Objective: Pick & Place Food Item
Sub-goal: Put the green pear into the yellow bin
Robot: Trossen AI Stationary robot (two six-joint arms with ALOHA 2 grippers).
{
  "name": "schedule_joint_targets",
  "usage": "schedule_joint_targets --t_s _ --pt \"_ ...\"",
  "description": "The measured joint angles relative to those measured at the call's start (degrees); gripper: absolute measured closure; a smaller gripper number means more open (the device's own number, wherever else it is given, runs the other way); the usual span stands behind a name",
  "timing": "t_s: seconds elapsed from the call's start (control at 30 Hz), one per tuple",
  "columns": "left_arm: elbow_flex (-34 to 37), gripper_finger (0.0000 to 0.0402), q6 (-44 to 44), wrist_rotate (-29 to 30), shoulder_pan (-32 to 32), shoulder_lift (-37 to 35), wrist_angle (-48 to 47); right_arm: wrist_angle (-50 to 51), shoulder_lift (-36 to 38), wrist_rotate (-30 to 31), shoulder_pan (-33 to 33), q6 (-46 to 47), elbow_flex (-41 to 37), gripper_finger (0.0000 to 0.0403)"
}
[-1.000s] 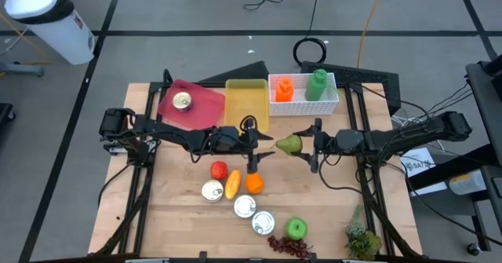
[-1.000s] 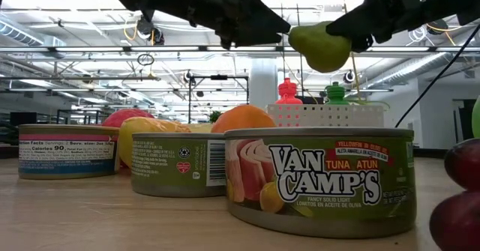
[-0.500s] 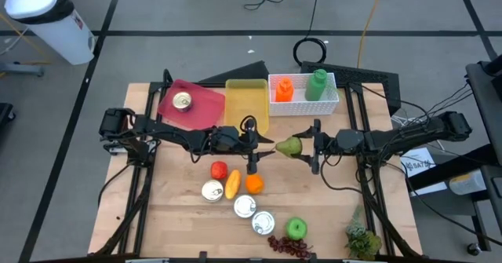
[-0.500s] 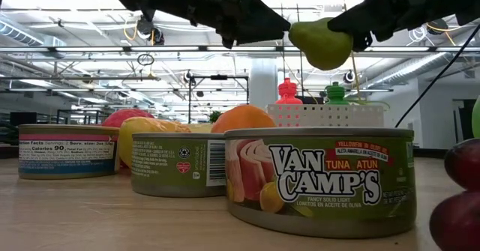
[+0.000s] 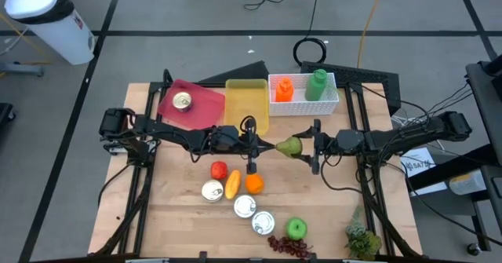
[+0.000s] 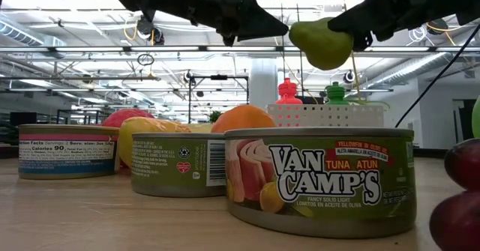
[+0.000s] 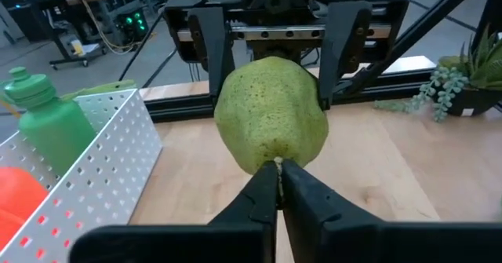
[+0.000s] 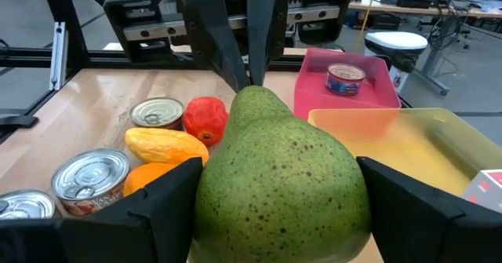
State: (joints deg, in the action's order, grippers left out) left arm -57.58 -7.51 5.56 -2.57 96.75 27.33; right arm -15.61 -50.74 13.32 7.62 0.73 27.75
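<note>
Far left of the table (image 5: 180, 224): red tray (image 5: 196, 104) holding one tin (image 5: 182, 100)

Next right along the far edge: yellow tray (image 5: 246, 98), nothing seen in it

Far edge, right of centre: white perforated basket (image 5: 329, 100) with an orange bottle (image 5: 284, 89) and a green bottle (image 5: 317, 83) standing upright inside

Left arm: reaches in from the left at mid-table. Left gripper (image 5: 258, 147) has its fingers (image 7: 263, 196) drawn together to a narrow point with the pear's stem between them; in the left wrist view the tips sit right at the stem end of the pear

Pear (image 5: 289, 146): green, held up off the table at centre, between the two grippers and near the yellow tray's near edge; in the low view it hangs above the tins

Right arm: reaches in from the right. Right gripper (image 5: 307, 146) is clamped on the pear's broad end, one finger on each side

Near half of the table, left to right: red tomato-like fruit (image 5: 219, 169); tin (image 5: 212, 190); yellow fruit (image 5: 233, 184) lying beside an orange (image 5: 254, 183); two more tins (image 5: 245, 206) (image 5: 263, 222); dark grapes (image 5: 289, 246); green apple (image 5: 296, 229)

Near right corner: small potted plant (image 5: 361, 239)

On the floor beyond the far left corner: white bin (image 5: 49, 20)
</note>
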Motion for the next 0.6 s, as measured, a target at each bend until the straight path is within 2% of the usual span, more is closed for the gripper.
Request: schedule_joint_targets --t_s 0.1,0.4,0.6 --pt "0.0 0.0393 0.66 0.57 -0.02 0.0 0.44 0.0 0.02 0.05 0.0 0.1 0.0 0.0107" --pt "-0.02 0.0394 2.1 0.95 -0.01 -0.46 0.23 -3.65 0.03 -0.12 0.0 -0.42 0.04 0.0043" --pt "-0.02 0.0394 2.71 8.53 0.11 -1.01 -4.81 -3.46 3.05 0.18 -0.01 -2.08 0.04 0.0041"
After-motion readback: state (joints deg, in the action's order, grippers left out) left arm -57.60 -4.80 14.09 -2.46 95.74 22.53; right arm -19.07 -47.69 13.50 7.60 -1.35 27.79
